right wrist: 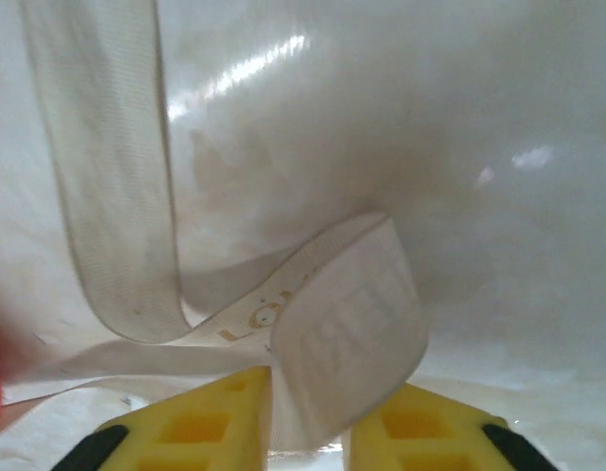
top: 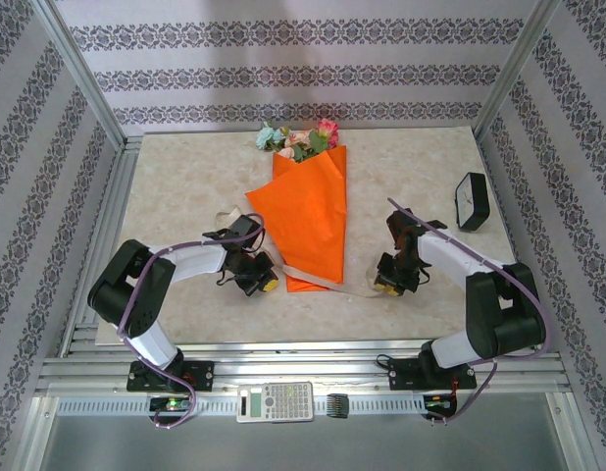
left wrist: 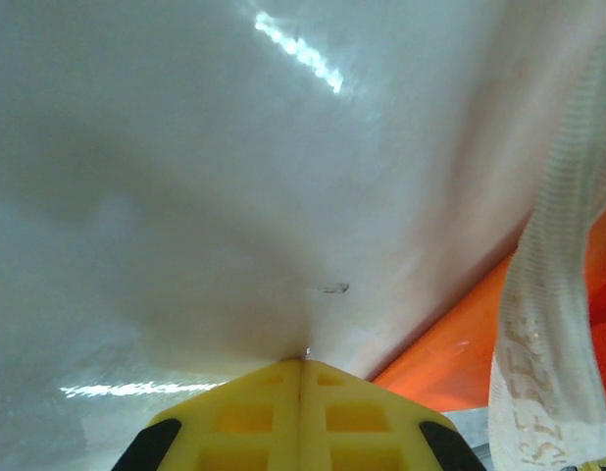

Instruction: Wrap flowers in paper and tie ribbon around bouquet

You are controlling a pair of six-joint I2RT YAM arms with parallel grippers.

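The bouquet lies on the table [top: 185,186], an orange paper [top: 311,211] cone with the flowers [top: 301,139] sticking out of its far, wide end. The beige ribbon [top: 342,290] runs over the narrow near end. My left gripper [top: 256,280] sits low just left of that end. Its yellow fingers [left wrist: 303,365] are shut tip to tip with nothing seen between them, and the ribbon [left wrist: 553,294] hangs past them on the right beside the paper [left wrist: 460,343]. My right gripper [top: 386,283] is right of the cone tip. Its fingers [right wrist: 328,392] stand apart with a fold of ribbon [right wrist: 347,334] in the gap.
A black box-like object [top: 472,201] stands at the right side of the table. A calculator [top: 275,400] lies on the front rail between the arm bases. Patterned walls and an aluminium frame close in the table on three sides.
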